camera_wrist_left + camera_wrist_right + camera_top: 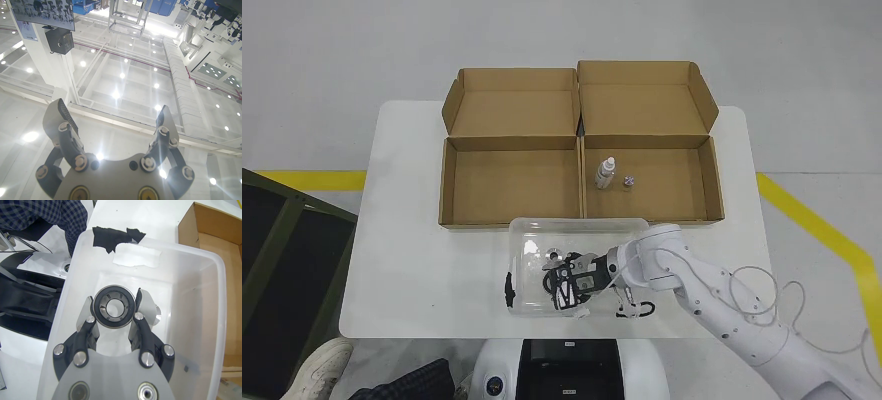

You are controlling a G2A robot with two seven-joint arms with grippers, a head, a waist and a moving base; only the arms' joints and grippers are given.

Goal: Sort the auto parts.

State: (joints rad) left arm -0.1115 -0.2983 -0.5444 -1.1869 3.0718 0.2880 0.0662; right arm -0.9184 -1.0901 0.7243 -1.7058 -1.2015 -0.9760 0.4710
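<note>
We're at the pick step: right gripper (114,298) is down in the clear bin (577,222) at the bench (402,250) near edge, fingers (146,302) pinching a bearing (113,322) by its outer ring. Next, we reckon, comes a straight lift clear of the bin wall, then a carry to the matching cardboard box behind.

Right box (672,190) holds a small white bottle (606,172) and a small metal part (630,181), left box (507,188) shows bare floor, and left gripper (112,105) points at the ceiling, fingers spread, holding nothing.
</note>
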